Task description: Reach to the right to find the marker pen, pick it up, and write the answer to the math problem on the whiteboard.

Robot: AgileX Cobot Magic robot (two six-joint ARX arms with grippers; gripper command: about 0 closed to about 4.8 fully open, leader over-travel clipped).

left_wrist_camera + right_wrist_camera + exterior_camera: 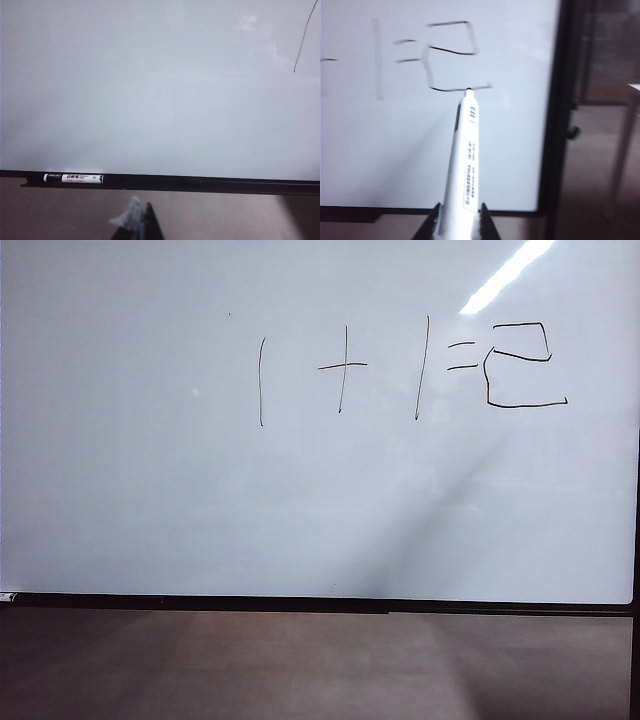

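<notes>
The whiteboard (150, 500) fills the exterior view. The math problem (343, 368) reads one plus one equals, and the answer (522, 365), a boxy 2, stands right after it. Neither gripper shows in that view. In the right wrist view my right gripper (460, 205) is shut on the marker pen (464, 160), a white barrel with a printed label. Its black tip points at the lower stroke of the answer (451, 52); I cannot tell whether it touches the whiteboard (380, 150). My left gripper (142, 212) is shut and holds nothing, low before the whiteboard (150, 100).
A second marker (73, 178) with a white label lies on the board's black ledge (200, 184). A brown surface (300, 660) runs below the board. Beyond the board's right frame (560, 125) stands a pale table leg (625, 145). A lamp's glare (508, 275) crosses the top right.
</notes>
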